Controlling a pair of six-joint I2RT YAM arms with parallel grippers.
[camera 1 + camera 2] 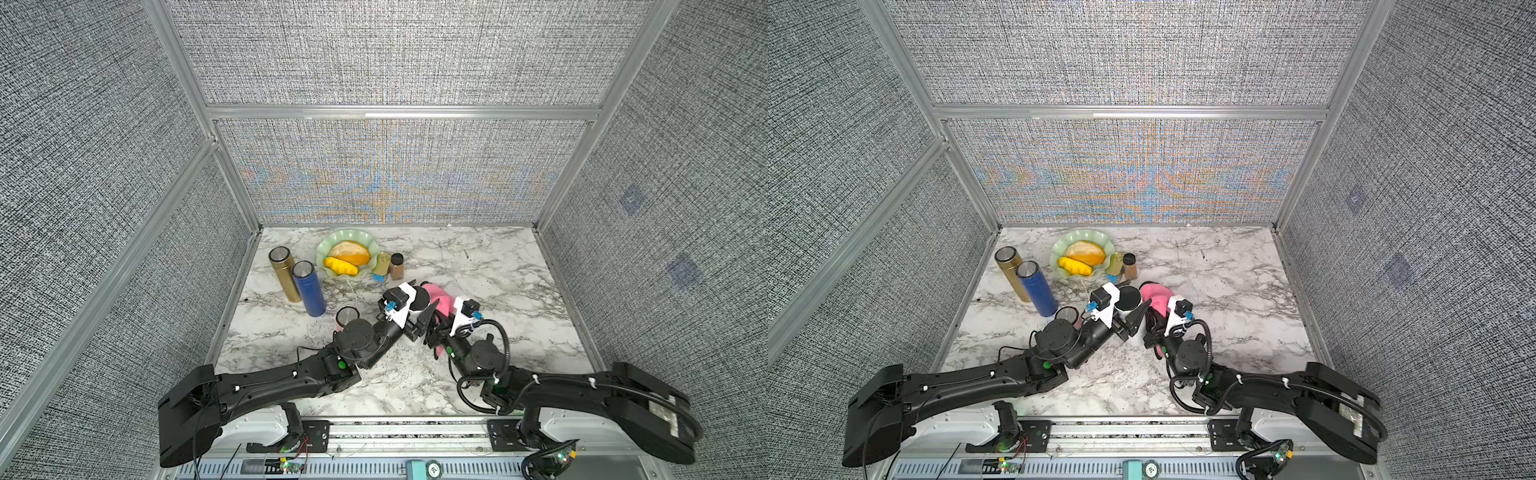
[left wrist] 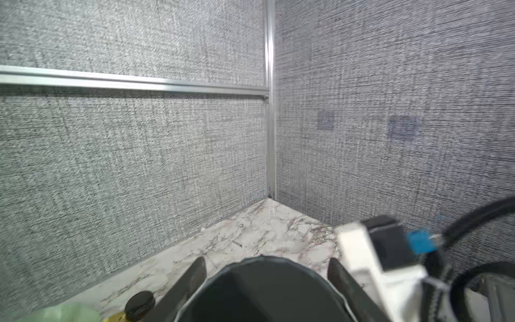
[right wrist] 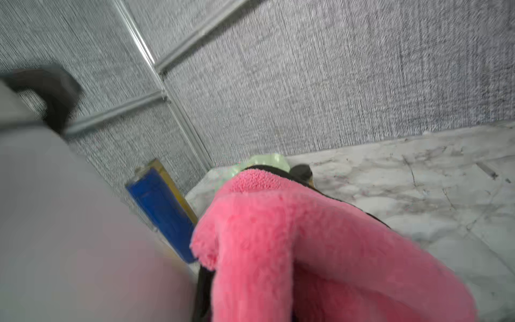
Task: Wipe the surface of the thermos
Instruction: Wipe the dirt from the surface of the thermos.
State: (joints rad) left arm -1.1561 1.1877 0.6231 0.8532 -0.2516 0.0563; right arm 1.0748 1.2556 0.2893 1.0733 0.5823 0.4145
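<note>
Starting left on the marble tabletop [image 1: 498, 270] enclosed by grey panels [image 1: 395, 174], a gold flask [image 1: 286, 274] and a blue flask [image 1: 309, 291] are seen, then, at centre, the white thermos [image 1: 419, 300] clamped by the left claw [image 2: 266, 269], with a pink cloth [image 3: 306, 237] pinched by the right claw [image 1: 435, 328] just beside it.

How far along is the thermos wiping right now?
Done: the left claw grips the white thermos with black lid, and the right claw holds the fluffy pink cloth. In hand: the cloth is up beside the thermos's side; contact isn't clear. Remaining: the wiping itself, since no wiped area can be told.
</note>
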